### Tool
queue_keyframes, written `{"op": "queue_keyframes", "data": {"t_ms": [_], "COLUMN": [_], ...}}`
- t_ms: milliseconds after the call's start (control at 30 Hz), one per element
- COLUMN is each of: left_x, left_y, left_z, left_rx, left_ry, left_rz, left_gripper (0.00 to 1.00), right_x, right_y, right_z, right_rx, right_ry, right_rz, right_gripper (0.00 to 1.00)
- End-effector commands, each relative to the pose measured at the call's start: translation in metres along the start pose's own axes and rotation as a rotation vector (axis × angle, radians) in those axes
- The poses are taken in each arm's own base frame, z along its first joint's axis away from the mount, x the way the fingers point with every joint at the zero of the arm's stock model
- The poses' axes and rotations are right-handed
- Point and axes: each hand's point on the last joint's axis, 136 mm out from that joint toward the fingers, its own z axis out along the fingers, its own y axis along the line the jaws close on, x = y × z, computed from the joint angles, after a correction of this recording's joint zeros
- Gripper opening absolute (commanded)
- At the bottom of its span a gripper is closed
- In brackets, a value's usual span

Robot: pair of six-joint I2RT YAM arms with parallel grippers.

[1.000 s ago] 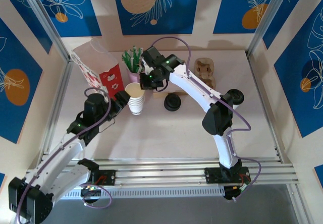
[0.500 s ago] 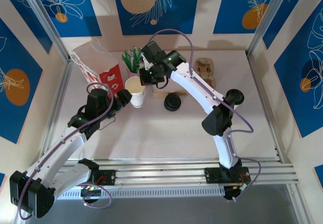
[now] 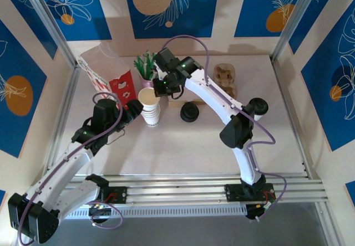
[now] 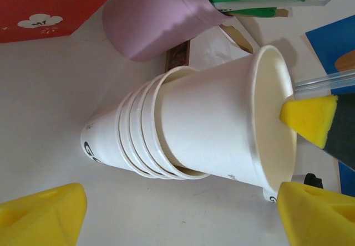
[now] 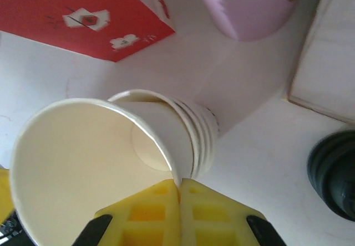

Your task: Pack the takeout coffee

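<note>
Cup-drawing, not yet packing, looks to be the step in hand: on the white tabletop point(image 3: 183, 146) the red-and-white paper bag point(image 3: 105, 74) stands at the left rear; the stack of lidless cups point(image 3: 151, 116) stands just in front of it, toward centre; its top cup point(image 4: 222, 124) is tilted and partly raised out of the nest; the takeout coffee point(image 3: 258, 106), lidded in black, sits far right beside the right arm's elbow, well apart from the bag; the right gripper point(image 5: 180, 193) is pinched together on the top cup's rim, one pad inside, one outside; the left gripper point(image 4: 181, 201) has its jaws apart, facing the lower cups, with no contact visible.

The next move probably calls for the left gripper to steady the lower cups while the right draws the top cup clear without tipping the stack.

Open tabletop lies on the near side, toward the arm bases; the bag's corner stands near the stack's left; the brown cup carrier point(image 3: 226, 77) is well apart at the right rear; the pink pot point(image 3: 147, 81) of green sticks is just behind the stack; the black lids point(image 3: 189, 112) sit near on its right; upward or nearward looks the freest path.
</note>
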Motion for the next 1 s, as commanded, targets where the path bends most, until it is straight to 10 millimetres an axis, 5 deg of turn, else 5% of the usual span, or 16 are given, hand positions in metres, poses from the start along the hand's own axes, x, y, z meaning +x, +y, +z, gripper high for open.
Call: {"op": "queue_keyframes", "data": {"t_ms": [0, 267, 433, 600, 767, 967], "left_x": [-0.013, -0.02, -0.026, -0.037, -0.049, -0.055], "left_y": [-0.009, -0.018, -0.021, -0.026, -0.028, -0.021], "left_z": [-0.008, -0.013, -0.02, -0.033, -0.055, -0.085], "left_rx": [0.013, 0.023, 0.014, -0.015, -0.081, -0.182], "left_ry": [-0.036, -0.051, -0.066, -0.092, -0.105, -0.099], "left_rz": [0.023, 0.053, 0.079, 0.143, 0.268, 0.477], "left_gripper": [0.89, 0.89, 0.9, 0.9, 0.93, 0.98], "right_x": [-0.001, -0.034, -0.032, -0.031, 0.005, 0.092], "right_y": [-0.001, 0.013, 0.009, 0.023, 0.014, -0.033], "right_z": [-0.016, -0.072, -0.085, -0.142, -0.186, -0.158], "right_rx": [0.026, -0.109, -0.074, -0.121, -0.088, 0.011], "right_ry": [-0.008, -0.161, -0.139, -0.246, -0.255, -0.147], "right_rz": [-0.013, -0.025, -0.059, -0.093, -0.111, -0.068], "right_gripper": [0.0, 0.0, 0.0, 0.0, 0.0, 0.0]}}
